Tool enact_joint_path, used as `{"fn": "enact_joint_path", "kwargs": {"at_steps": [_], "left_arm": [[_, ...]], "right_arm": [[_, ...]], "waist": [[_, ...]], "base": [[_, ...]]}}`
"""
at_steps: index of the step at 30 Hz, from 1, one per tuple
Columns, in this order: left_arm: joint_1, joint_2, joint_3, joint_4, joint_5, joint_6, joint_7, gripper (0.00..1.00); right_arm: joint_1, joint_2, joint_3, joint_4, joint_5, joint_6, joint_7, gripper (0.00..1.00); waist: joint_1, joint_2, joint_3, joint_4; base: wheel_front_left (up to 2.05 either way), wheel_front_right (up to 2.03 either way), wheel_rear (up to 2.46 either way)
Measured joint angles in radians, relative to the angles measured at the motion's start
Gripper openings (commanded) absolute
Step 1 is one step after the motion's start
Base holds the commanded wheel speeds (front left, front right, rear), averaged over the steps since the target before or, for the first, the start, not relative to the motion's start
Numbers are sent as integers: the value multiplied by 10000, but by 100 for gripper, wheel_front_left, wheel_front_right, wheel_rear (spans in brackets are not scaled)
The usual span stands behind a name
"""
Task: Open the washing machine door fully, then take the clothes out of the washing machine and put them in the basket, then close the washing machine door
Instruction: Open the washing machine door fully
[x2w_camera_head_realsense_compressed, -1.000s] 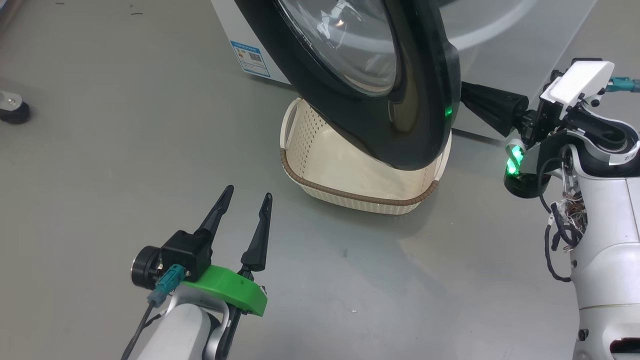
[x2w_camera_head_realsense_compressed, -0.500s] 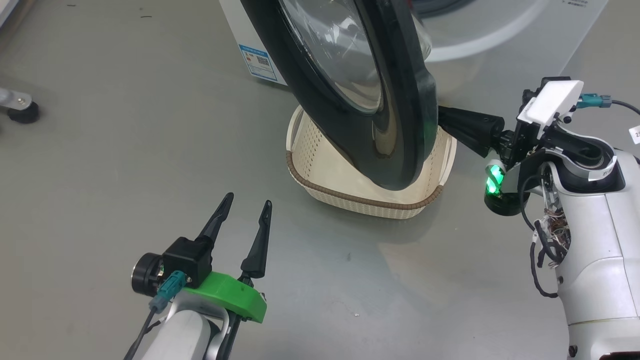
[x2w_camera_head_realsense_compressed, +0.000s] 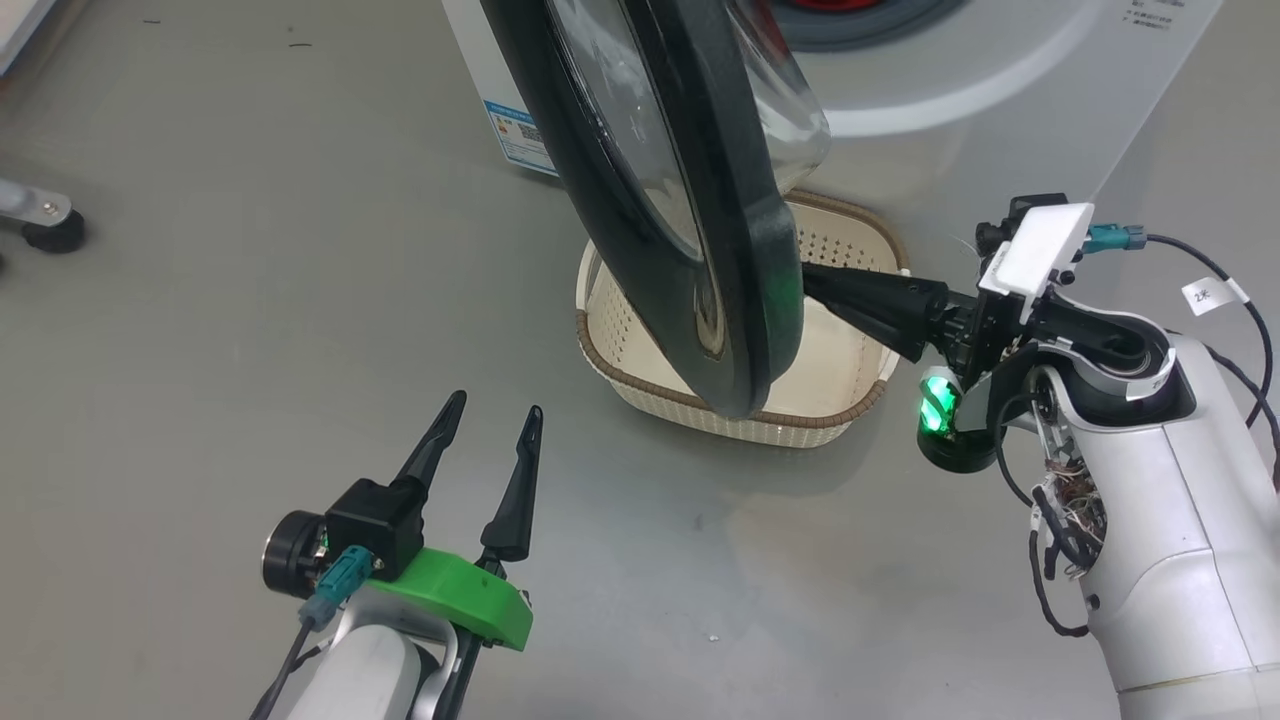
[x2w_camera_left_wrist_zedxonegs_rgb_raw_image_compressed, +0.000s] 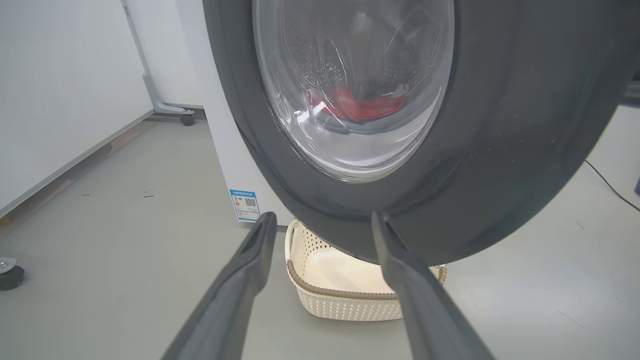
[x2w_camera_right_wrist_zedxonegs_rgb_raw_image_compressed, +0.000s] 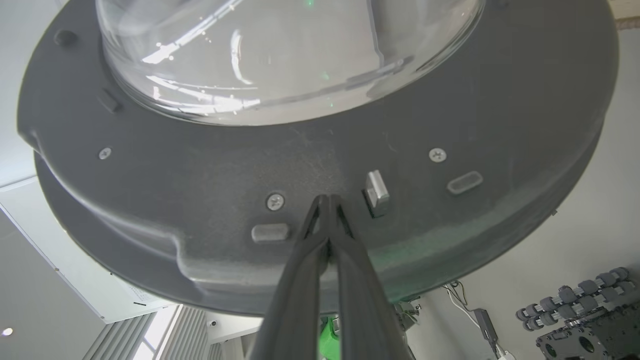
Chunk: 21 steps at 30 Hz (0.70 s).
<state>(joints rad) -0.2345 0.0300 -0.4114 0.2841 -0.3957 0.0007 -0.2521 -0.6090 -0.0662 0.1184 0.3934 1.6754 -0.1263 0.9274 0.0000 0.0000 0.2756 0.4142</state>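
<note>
The glossy black washing machine door (x2w_camera_head_realsense_compressed: 690, 200) stands partly open, edge-on to me, above the cream basket (x2w_camera_head_realsense_compressed: 640, 385) on the floor. My right gripper (x2w_camera_head_realsense_compressed: 808, 280) is shut, its tips touching the door's inner face. In the right wrist view the shut tips (x2w_camera_right_wrist_zedxonegs_rgb_raw_image_compressed: 327, 200) rest on the door (x2w_camera_right_wrist_zedxonegs_rgb_raw_image_compressed: 450, 110) beside its metal latch (x2w_camera_right_wrist_zedxonegs_rgb_raw_image_compressed: 376, 190). My left gripper (x2w_camera_head_realsense_compressed: 495, 410) hangs open and empty, low at the left, apart from the door. Red clothes (x2w_camera_left_wrist_zedxonegs_rgb_raw_image_compressed: 365, 105) lie in the drum, seen through the door glass (x2w_camera_left_wrist_zedxonegs_rgb_raw_image_compressed: 500, 150); a red sliver (x2w_camera_head_realsense_compressed: 835, 4) shows in the white washing machine (x2w_camera_head_realsense_compressed: 1000, 90).
A caster wheel (x2w_camera_head_realsense_compressed: 50, 230) of a stand sits on the floor at the far left. A white panel (x2w_camera_left_wrist_zedxonegs_rgb_raw_image_compressed: 60, 90) runs along the left side. A thin cable (x2w_camera_left_wrist_zedxonegs_rgb_raw_image_compressed: 610, 185) lies on the floor to the right. A blue sticker (x2w_camera_head_realsense_compressed: 515, 135) marks the machine's lower corner.
The door has swung further open toward the left, with my shut right gripper following against its inner face. More of the basket shows. The left arm has stayed put.
</note>
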Motion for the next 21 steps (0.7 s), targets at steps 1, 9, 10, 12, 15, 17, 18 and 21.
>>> {"fn": "enact_joint_path", "kwargs": {"at_steps": [1, 9, 10, 12, 15, 17, 18, 21], "left_arm": [[7, 0, -4, 0, 2, 0, 0, 100], [134, 2, -46, -13, 0, -15, 0, 100], [134, 2, -44, -13, 0, -15, 0, 100], [135, 4, -44, -17, 0, -15, 0, 100], [136, 4, -46, -23, 0, -15, 0, 100], [136, 4, -48, -35, 0, -15, 0, 100], [136, 4, -46, -44, 0, -15, 0, 100], [136, 4, -50, -81, -2, -15, 0, 100]], "right_arm": [[59, -4, 102, -10, 107, 0, -4, 0], [250, 0, 792, -424, 821, 0, -487, 0], [251, -6, 861, -443, 897, 0, -556, 0], [255, -58, 1156, -537, 1028, 0, -719, 0], [286, -46, 1478, -637, 1106, 0, -838, 0], [315, -42, 1691, -690, 1220, 0, -920, 0], [345, -44, 1791, -734, 1296, 0, -963, 0], [435, -46, 2107, -865, 1521, 0, -1091, 0]], "waist": [[0, 0, -11, 6], [0, 0, 19, 75], [0, 0, 29, 88], [0, 0, 44, 119], [0, 0, 55, 156], [0, 0, 65, 182], [0, 0, 72, 195], [0, 0, 102, 230]], "base": [[0, 0, 0], [0, 0, 0], [0, 0, 0], [0, 0, 0], [0, 0, 0], [0, 0, 0], [0, 0, 0], [0, 0, 0]]}}
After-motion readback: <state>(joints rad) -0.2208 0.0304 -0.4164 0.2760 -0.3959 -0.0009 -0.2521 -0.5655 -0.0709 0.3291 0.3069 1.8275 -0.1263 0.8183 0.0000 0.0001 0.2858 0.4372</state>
